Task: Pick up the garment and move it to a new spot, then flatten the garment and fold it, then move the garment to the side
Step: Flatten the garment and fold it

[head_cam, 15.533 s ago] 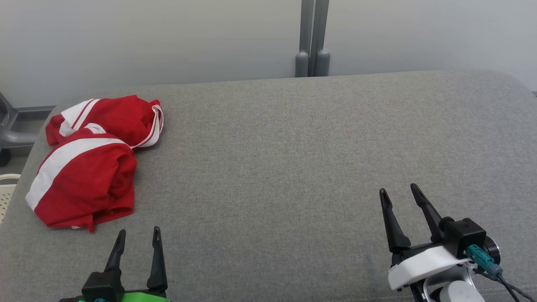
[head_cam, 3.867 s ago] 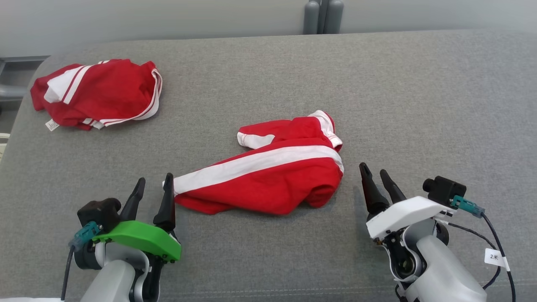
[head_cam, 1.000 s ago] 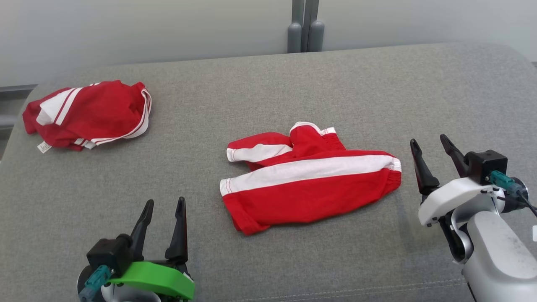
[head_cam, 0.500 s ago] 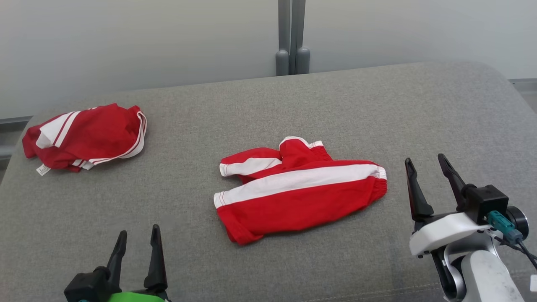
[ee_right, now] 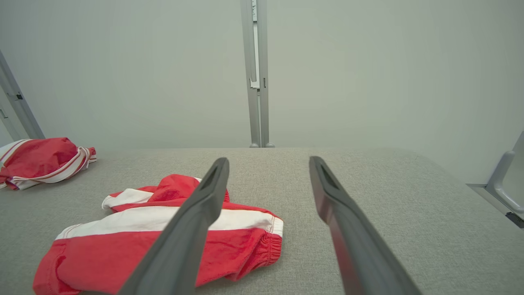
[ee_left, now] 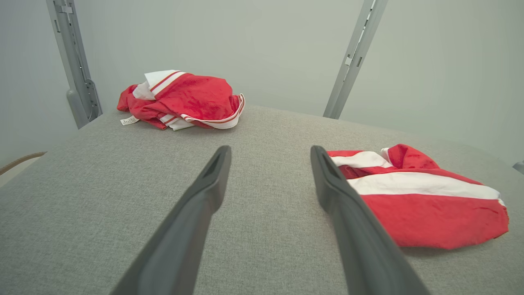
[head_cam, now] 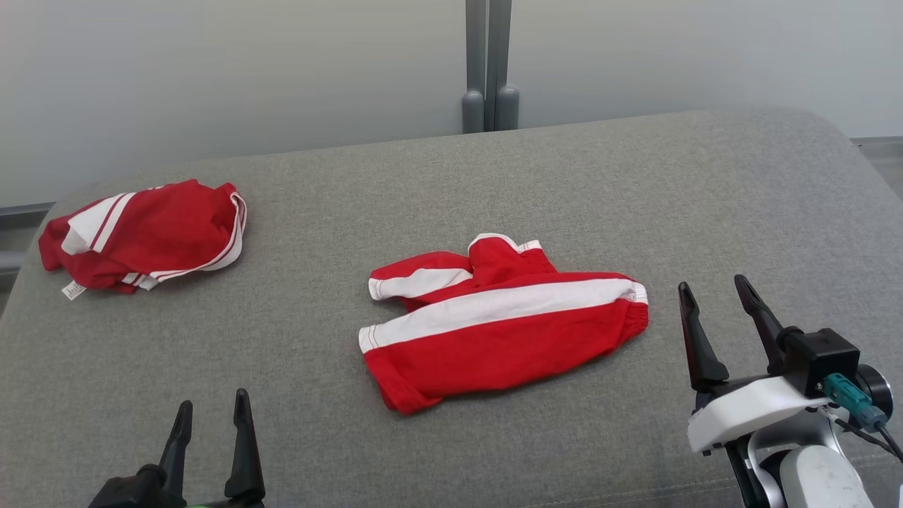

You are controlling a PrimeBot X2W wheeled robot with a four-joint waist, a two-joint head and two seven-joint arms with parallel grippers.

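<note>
Head: I look down on the grey cushion (head_cam: 451, 183).
My wrists: low, facing forward; all share the middle red garment (head_cam: 494, 339).

R gripper (head_cam: 711, 284) — blk fingers (head_cam: 695, 339), white shell (head_cam: 741, 416), teal plug (head_cam: 843, 389) w/ cable (head_cam: 875, 435).

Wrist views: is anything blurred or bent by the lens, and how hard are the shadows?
Left wrist view: the dark fingers look soft near the bottom edge, and the grey metal post leans, likely from the wide lens. Right wrist view: even light, only a faint shadow under the red-and-white striped garment; no glare.
</note>
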